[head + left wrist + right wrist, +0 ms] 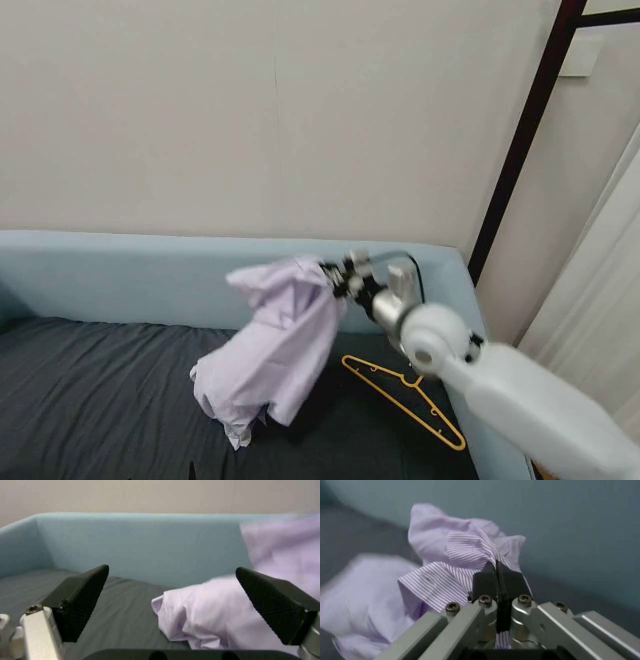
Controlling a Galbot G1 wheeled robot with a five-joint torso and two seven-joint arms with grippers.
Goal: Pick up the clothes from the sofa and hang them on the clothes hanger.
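Note:
A lilac striped shirt (pixel 275 345) hangs above the dark sofa seat (pixel 90 400), lifted by its collar. My right gripper (pixel 340 277) is shut on that collar; in the right wrist view the gripper (pixel 495 569) pinches the striped cloth of the shirt (pixel 445 573). The shirt's lower end still touches the seat. An orange clothes hanger (pixel 405 395) lies flat on the seat under my right arm. My left gripper (pixel 175 592) is open low over the seat, with the shirt (pixel 230 615) just beyond its fingers (pixel 82 600).
The sofa has a pale blue backrest (pixel 120 275) and a blue right armrest (pixel 480 400). A dark vertical pole (pixel 520 140) stands against the wall at the right, beside a white curtain (pixel 600 290).

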